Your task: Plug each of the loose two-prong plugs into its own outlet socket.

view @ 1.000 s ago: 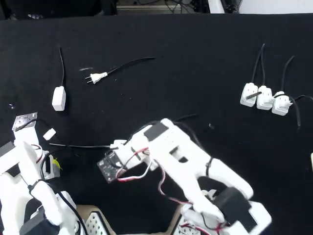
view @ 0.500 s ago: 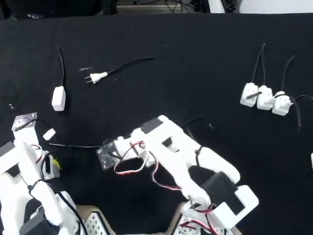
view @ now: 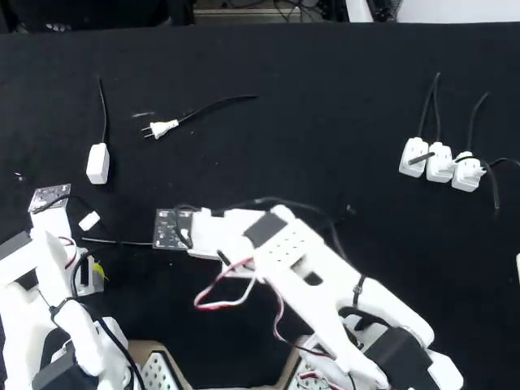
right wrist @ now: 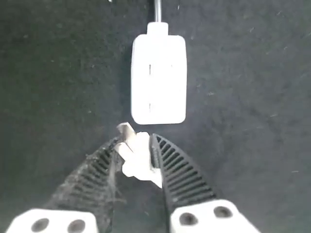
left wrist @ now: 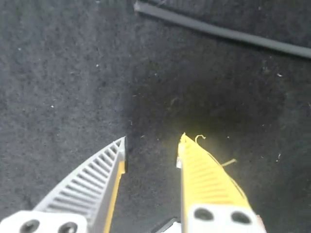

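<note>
Plug (right wrist: 137, 160) in right end effector (right wrist: 135, 139) points toward socket (right wrist: 158, 79).

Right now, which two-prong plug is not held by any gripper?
The white plug lying free on the far left of the table, prongs bare; the other plug is clamped in the right gripper.
</note>
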